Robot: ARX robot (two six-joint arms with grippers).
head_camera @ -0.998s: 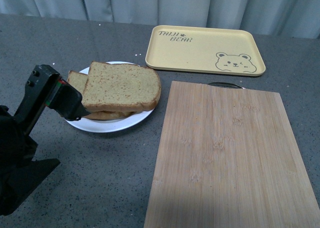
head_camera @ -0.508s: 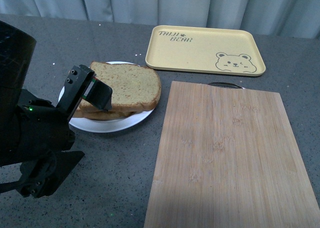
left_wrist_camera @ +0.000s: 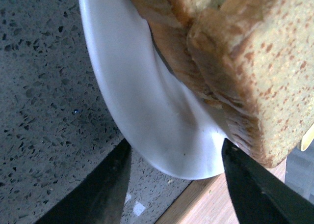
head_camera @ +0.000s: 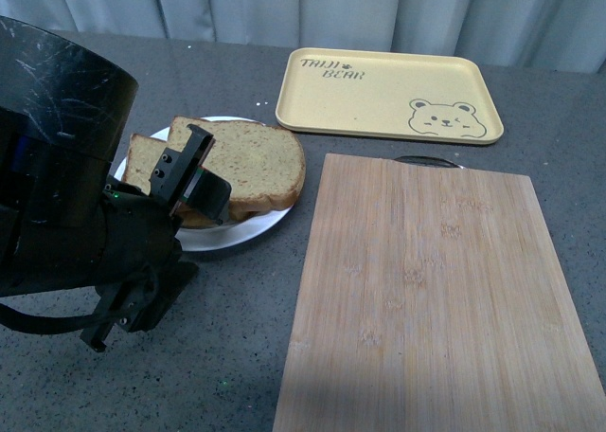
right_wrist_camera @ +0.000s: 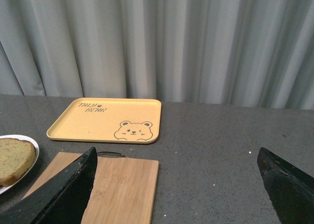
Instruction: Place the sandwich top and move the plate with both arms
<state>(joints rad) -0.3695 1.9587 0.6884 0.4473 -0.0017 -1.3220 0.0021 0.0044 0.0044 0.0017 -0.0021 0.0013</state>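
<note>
sandwich top (head_camera: 248, 165) lies stacked on the plate (head_camera: 263, 221), left on the table (head_camera: 227, 337). the plate looks stiff, glossy, probably slippery (bread soft), so pinch its rim. left jaws open astride that rim; right jaws open, empty.

Black left arm (head_camera: 57, 167) (scuffed, glossy)

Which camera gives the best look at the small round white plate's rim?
The left wrist view: the small round white glossy plate fills the frame, its rim close-up inside the open left end effector. In the front view the left arm hides part. The right wrist view shows only a sliver.
</note>
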